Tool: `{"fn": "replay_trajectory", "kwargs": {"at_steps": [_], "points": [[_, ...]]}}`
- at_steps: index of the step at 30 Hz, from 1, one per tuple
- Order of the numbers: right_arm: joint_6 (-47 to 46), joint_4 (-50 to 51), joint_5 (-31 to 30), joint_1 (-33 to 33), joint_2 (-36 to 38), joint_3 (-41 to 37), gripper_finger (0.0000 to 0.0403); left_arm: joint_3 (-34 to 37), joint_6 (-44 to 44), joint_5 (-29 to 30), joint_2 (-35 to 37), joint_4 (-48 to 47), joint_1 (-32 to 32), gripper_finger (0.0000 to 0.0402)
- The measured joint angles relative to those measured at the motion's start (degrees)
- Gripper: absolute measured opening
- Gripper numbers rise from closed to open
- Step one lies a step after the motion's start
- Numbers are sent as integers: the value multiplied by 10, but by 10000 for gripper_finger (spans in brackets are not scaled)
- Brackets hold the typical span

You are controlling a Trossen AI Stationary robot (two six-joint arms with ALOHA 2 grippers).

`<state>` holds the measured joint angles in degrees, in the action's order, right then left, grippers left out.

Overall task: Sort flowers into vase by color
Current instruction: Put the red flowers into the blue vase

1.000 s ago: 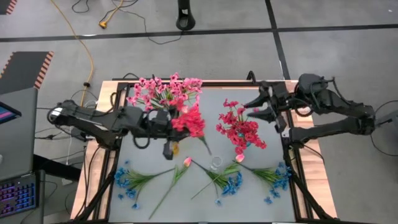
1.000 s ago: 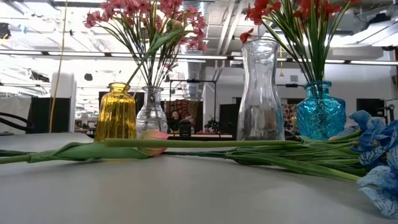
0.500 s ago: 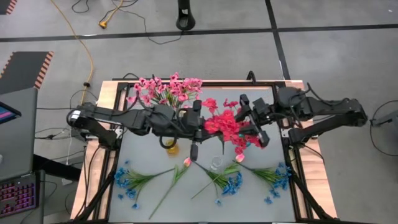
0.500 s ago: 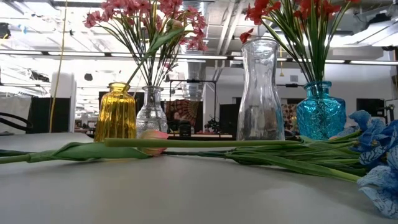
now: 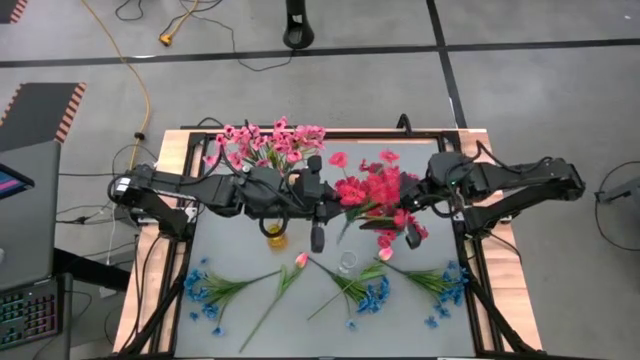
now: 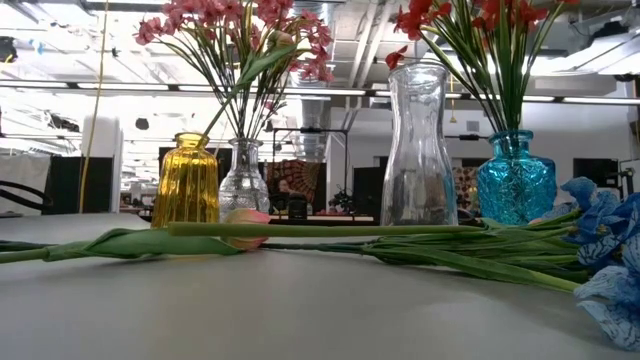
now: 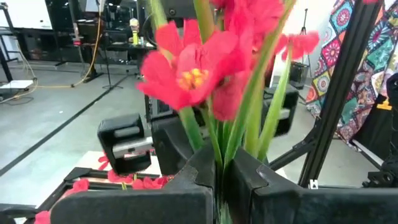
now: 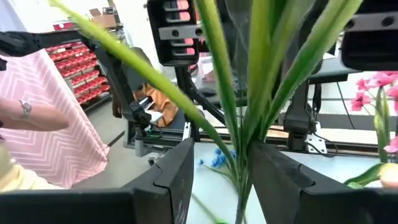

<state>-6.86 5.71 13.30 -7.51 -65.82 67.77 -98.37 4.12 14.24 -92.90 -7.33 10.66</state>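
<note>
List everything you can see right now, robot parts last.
Red flowers: one bunch, red, mid-table, between grippers.
Pink flowers: one bunch, pink, back left, in vase.
Blue sprigs: several, blue, lying along front.
Tulips: two, pink, lying front centre.
Vases: four, yellow, blue, two clear, mid-table.
Person: one, beyond the table.
Left gripper: one, dark, shut on red flowers.
Right gripper: one, dark, open around their stems.
</note>
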Motion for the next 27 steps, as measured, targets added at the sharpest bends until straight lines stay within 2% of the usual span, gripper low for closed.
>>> {"fn": "replay_trajectory", "kwargs": {"at_steps": [16,24,27], "points": [[36,-45,-2,-2,-18,0,177,0,17,0,0,0,0,0],[59,-52,-71,-9,-20,0,177,0,49,4,0,1,0,0],[59,-55,-73,-9,-20,0,177,0,54,5,0,4,0,0]]}}
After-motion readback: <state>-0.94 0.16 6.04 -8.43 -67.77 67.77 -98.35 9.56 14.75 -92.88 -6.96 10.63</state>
